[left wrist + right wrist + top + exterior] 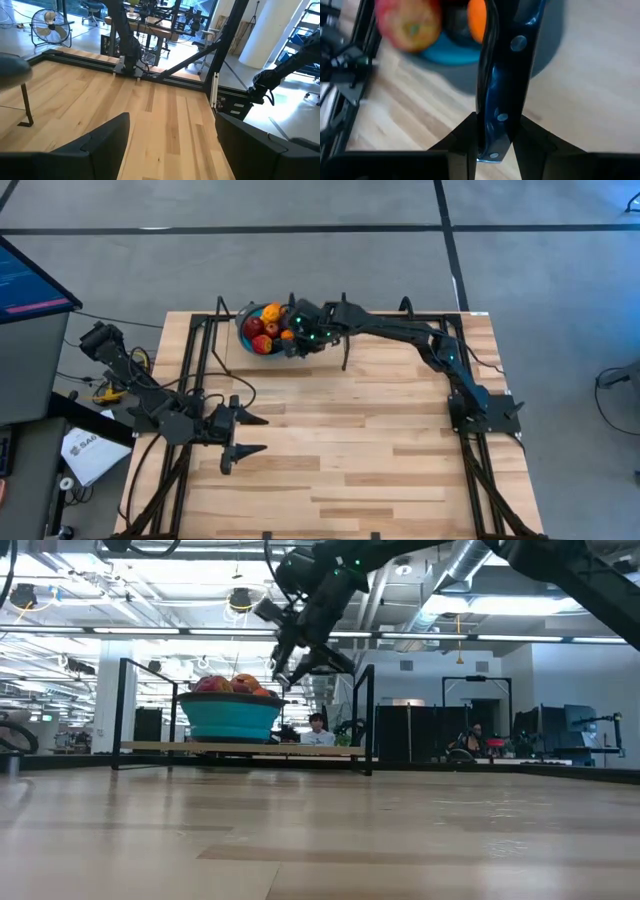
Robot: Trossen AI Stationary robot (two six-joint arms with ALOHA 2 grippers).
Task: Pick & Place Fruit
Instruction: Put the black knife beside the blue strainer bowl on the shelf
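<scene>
We see the bowl sitting near the far edge of the wooden surface, close beside the dark frame rail that runs along the left side. The fruit is heaped inside it: red, yellow and orange pieces up to the rim. The right gripper hangs over the bowl's right side, raised above it in the low view, and its jaws are clenched on a knife, the dark riveted handle running straight out between them. In the right wrist view a red-yellow fruit and an orange one lie in the bowl just past the knife. The whole middle and near part of the surface lies open. The left gripper waits raised at the near left, jaws released and spread, well apart from the bowl.
</scene>
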